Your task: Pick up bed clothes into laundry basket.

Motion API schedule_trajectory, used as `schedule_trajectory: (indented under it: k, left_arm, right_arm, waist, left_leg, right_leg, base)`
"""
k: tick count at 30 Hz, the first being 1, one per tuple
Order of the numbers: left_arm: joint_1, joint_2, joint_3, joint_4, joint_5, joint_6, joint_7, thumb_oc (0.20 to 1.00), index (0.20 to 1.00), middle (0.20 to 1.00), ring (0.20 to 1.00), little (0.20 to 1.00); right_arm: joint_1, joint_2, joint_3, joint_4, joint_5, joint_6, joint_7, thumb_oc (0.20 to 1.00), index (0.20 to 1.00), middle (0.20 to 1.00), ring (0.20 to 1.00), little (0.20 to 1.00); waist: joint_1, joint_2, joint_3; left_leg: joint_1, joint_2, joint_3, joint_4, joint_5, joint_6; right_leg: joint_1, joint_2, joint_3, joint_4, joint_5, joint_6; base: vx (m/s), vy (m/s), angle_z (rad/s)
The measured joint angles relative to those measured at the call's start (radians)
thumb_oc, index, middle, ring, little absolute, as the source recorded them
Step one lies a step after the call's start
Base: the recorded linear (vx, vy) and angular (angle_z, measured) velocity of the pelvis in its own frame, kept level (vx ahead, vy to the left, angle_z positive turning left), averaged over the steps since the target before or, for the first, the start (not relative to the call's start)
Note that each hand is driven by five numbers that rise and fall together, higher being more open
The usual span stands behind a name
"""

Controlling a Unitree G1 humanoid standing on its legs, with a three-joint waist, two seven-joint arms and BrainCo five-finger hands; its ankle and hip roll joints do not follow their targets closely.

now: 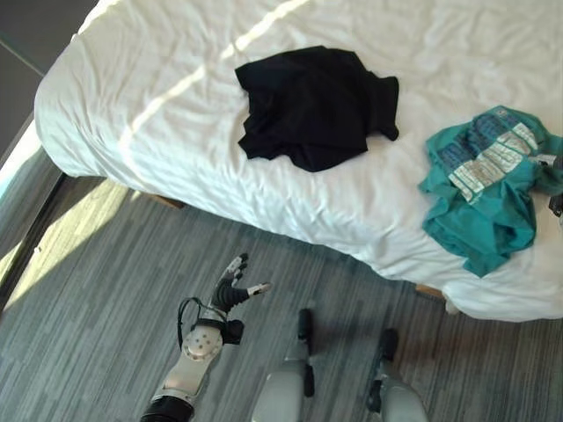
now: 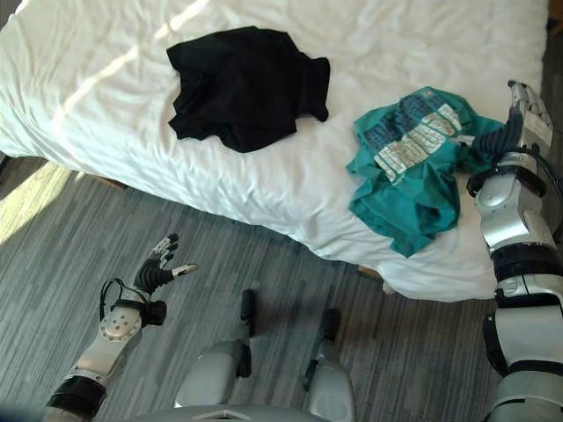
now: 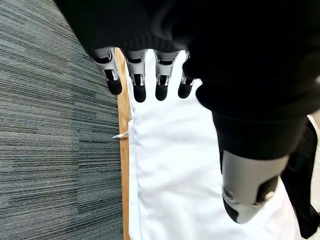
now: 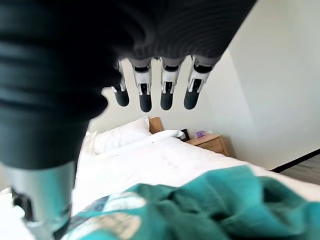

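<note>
- The left hand [image 2: 157, 271] hangs over the grey floor [image 1: 106, 281] in front of the bed [image 1: 290, 211], fingers spread and holding nothing.
- The right hand [image 2: 510, 136] is at the bed's right edge beside the teal garment [image 2: 413, 167]; its fingers [image 4: 145, 95] are straight, above the cloth.
- A black garment [image 1: 312, 105] lies crumpled on the white sheet, well apart from the teal one.
</note>
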Motion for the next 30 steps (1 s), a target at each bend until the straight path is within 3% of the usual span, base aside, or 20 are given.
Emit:
schedule_trajectory:
  k: [2, 3, 5, 9, 13, 18, 19, 22, 26, 30]
  left_arm:
    - [-0.002, -0.001, -0.006, 0.006, 0.0, -0.001, 0.011, 1.0, 1.0, 1.0, 1.0, 1.0]
    - [-0.002, -0.001, -0.006, 0.006, 0.0, -0.001, 0.011, 1.0, 1.0, 1.0, 1.0, 1.0]
    - [-0.022, 0.008, -0.004, 0.008, 0.0, -0.001, 0.032, 1.0, 1.0, 1.0, 1.0, 1.0]
    - [-0.174, 0.073, 0.028, 0.005, 0.012, 0.005, 0.107, 1.0, 1.0, 1.0, 1.0, 1.0]
    - [-0.402, 0.187, 0.093, -0.048, 0.081, 0.005, 0.23, 1.0, 1.0, 1.0, 1.0, 1.0]
    - [-0.673, 0.418, 0.07, -0.083, 0.33, 0.033, 0.36, 1.0, 1.0, 1.0, 1.0, 1.0]
    - [-0.747, 0.477, 0.038, -0.038, 0.385, 0.052, 0.383, 1.0, 1.0, 1.0, 1.0, 1.0]
    - [-0.975, 0.517, -0.099, 0.232, 0.431, 0.114, 0.417, 1.0, 1.0, 1.0, 1.0, 1.0]
    - [-1.023, 0.517, -0.154, 0.458, 0.32, 0.115, 0.366, 1.0, 1.0, 1.0, 1.0, 1.0]
    - [-1.043, 0.503, -0.172, 0.622, 0.222, 0.115, 0.302, 1.0, 1.0, 1.0, 1.0, 1.0]
  right_arm:
    - [-0.011, 0.031, 0.019, 0.036, 0.02, -0.015, 0.001, 1.0, 1.0, 1.0, 1.0, 1.0]
    - [-0.011, 0.034, 0.021, 0.039, 0.02, -0.015, 0.001, 0.498, 0.498, 0.498, 0.498, 0.498]
    - [-0.005, 0.091, -0.006, 0.103, 0.07, -0.023, 0.006, 0.2, 0.2, 0.2, 0.2, 0.2]
    - [0.06, 0.18, -0.04, 0.086, 0.145, -0.035, -0.001, 0.2, 0.2, 0.2, 0.2, 0.2]
    - [0.215, 0.216, -0.09, -0.108, 0.138, -0.07, 0.02, 0.2, 0.2, 0.2, 0.2, 0.2]
    - [0.466, 0.264, -0.11, -0.202, 0.096, -0.163, 0.087, 0.2, 0.2, 0.2, 0.2, 0.2]
    - [0.514, 0.279, -0.107, -0.196, 0.095, -0.172, 0.105, 0.2, 0.2, 0.2, 0.2, 0.2]
    - [0.613, 0.326, -0.05, -0.061, 0.066, -0.158, 0.167, 0.2, 0.2, 0.2, 0.2, 0.2]
    - [0.719, 0.397, 0.038, 0.129, 0.067, -0.083, 0.243, 0.2, 0.2, 0.2, 0.2, 0.2]
    - [0.786, 0.459, 0.077, 0.196, 0.07, -0.06, 0.277, 0.2, 0.2, 0.2, 0.2, 0.2]
  waist:
    - [0.009, 0.0, 0.022]
    - [0.009, -0.001, 0.023]
    - [0.011, -0.002, 0.029]
    - [-0.001, -0.005, 0.035]
    - [-0.038, -0.021, 0.041]
    - [-0.119, -0.078, 0.039]
    - [-0.131, -0.094, 0.034]
    - [-0.193, -0.128, 0.016]
    - [-0.244, -0.118, 0.019]
    - [-0.293, -0.1, 0.03]
  left_leg:
    - [-0.012, 0.0, -0.008, 0.0, 0.002, -0.003]
    - [-0.013, 0.0, -0.009, 0.0, 0.002, -0.003]
    - [-0.023, -0.001, -0.013, 0.0, 0.002, -0.003]
    - [-0.022, 0.0, -0.017, 0.0, 0.002, -0.004]
    - [-0.016, 0.001, -0.012, 0.0, 0.003, -0.007]
    - [0.02, 0.006, 0.021, 0.0, -0.004, -0.015]
    - [0.023, 0.009, 0.023, -0.001, -0.006, -0.017]
    - [0.036, 0.013, 0.05, -0.001, -0.013, -0.027]
    - [0.029, 0.022, 0.103, -0.002, -0.018, -0.031]
    - [0.02, 0.031, 0.117, -0.002, -0.02, -0.035]
  right_leg:
    - [-0.007, 0.002, -0.006, 0.0, 0.0, 0.0]
    - [-0.007, 0.002, -0.007, 0.0, 0.0, 0.0]
    - [-0.011, 0.001, -0.018, 0.0, 0.0, 0.0]
    - [-0.009, 0.001, -0.02, 0.0, -0.003, 0.001]
    - [-0.004, 0.002, -0.017, 0.0, -0.003, 0.001]
    - [0.012, 0.003, 0.007, 0.0, -0.002, 0.0]
    - [0.013, 0.004, 0.01, 0.0, -0.002, 0.0]
    - [0.01, 0.006, 0.038, 0.0, -0.001, -0.001]
    - [-0.035, 0.013, 0.091, 0.0, 0.01, -0.008]
    - [-0.058, 0.022, 0.111, 0.0, 0.016, -0.014]
  base:
    - [0.02, -0.024, 0.09]
    - [0.01, -0.015, 0.14]
    - [0.03, -0.011, 0.11]
    - [0.04, 0.007, 0.03]
    - [0.06, 0.008, -0.03]
    - [0.02, 0.025, -0.13]
    - [-0.01, 0.036, -0.23]
    - [-0.01, 0.068, -0.32]
    - [-0.01, 0.059, -0.4]
    - [-0.02, 0.021, -0.21]
